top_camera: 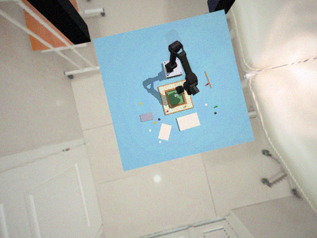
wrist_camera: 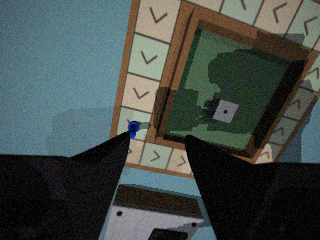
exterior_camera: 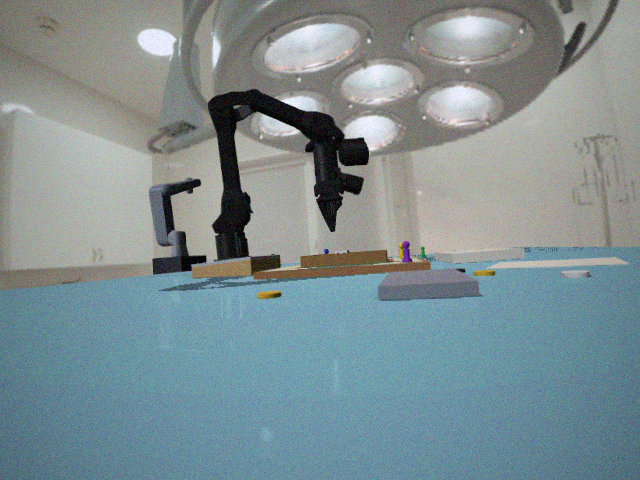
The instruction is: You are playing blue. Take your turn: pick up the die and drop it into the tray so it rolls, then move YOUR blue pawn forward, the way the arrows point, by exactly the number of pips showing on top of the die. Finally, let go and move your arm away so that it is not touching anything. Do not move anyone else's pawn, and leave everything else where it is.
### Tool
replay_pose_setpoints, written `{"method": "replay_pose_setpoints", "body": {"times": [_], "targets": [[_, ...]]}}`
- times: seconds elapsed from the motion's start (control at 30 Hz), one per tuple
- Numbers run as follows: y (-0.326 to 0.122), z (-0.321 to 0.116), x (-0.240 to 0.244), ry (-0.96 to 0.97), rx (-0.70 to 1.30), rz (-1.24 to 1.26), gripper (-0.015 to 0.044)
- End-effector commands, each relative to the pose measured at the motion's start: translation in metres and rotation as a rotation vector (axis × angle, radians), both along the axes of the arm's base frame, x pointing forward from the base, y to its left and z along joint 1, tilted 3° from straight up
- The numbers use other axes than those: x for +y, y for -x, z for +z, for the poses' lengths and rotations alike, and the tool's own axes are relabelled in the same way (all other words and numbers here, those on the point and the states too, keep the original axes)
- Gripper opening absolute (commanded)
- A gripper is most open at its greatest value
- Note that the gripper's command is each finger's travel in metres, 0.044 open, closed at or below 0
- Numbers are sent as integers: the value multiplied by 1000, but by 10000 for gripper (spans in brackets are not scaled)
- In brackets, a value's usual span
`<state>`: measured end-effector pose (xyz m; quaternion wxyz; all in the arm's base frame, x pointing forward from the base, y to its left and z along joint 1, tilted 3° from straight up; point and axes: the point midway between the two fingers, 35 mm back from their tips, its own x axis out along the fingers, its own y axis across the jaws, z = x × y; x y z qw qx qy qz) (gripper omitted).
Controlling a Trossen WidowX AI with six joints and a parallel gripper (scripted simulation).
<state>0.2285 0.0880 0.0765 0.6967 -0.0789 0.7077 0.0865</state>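
The white die [top_camera: 176, 95] [wrist_camera: 225, 111] lies in the green-floored tray [exterior_camera: 343, 258] with one pip on top. The blue pawn [wrist_camera: 133, 126] stands on a pale green square beside the tray, one square before the corner; only its head [exterior_camera: 326, 251] shows in the exterior view, and the arm hides it in the top view. My gripper [exterior_camera: 332, 229] [wrist_camera: 158, 138] is open and empty, pointing down high above the board. In the wrist view its left fingertip overlaps the pawn's lower edge, but they are apart.
The yellow pawn [top_camera: 185, 106] and purple pawn [top_camera: 167, 111] [exterior_camera: 405, 252] stand on the board's far side. A green pawn [top_camera: 216, 106], a red piece [top_camera: 207, 84], a thin stick [top_camera: 208, 79], a white box [top_camera: 187, 121], a grey block [top_camera: 146, 117] and several discs lie around.
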Motion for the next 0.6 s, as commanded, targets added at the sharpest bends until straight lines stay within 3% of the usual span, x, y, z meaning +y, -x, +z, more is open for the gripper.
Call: {"method": "replay_pose_setpoints", "body": {"times": [0.0,0.57], "targets": [[28,-9,26,1,25,80,200],[27,-24,26,1,25,80,200]]}}
